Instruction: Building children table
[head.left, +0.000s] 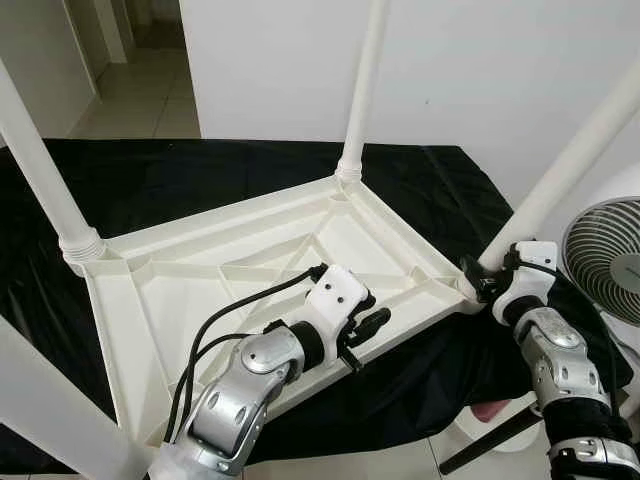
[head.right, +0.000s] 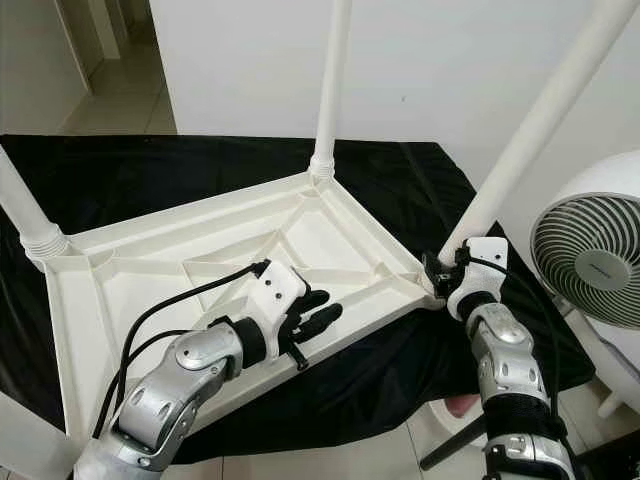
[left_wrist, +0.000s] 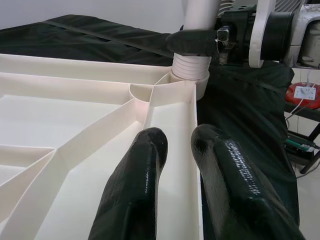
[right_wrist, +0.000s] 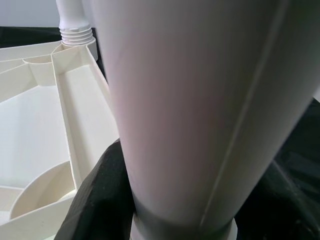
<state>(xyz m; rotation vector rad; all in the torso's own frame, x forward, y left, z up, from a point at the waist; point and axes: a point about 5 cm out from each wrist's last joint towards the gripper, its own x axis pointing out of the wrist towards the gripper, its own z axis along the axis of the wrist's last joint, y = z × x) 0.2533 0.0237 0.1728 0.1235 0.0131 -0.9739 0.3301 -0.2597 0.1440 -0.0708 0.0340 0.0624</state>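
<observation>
A white plastic children's table (head.left: 200, 260) lies upside down on a black cloth (head.left: 200, 170). Legs stand up at the back (head.left: 365, 80) and the far left (head.left: 35, 150), and another (head.left: 50, 400) rises at the near left. My right gripper (head.left: 487, 275) is shut on the base of the right-hand leg (head.left: 570, 170) where it meets the corner socket; that leg (right_wrist: 190, 100) looms close in the right wrist view. My left gripper (head.left: 368, 325) hovers over the table's near rim, its fingers (left_wrist: 135, 190) slightly apart, open and empty.
A white floor fan (head.left: 605, 260) stands close on the right, beside my right arm. The cloth's near edge hangs over tiled floor (head.left: 400, 460). A white wall (head.left: 470, 70) rises behind, with a hallway (head.left: 140, 90) at the far left. A red object (left_wrist: 302, 92) sits low beyond the cloth.
</observation>
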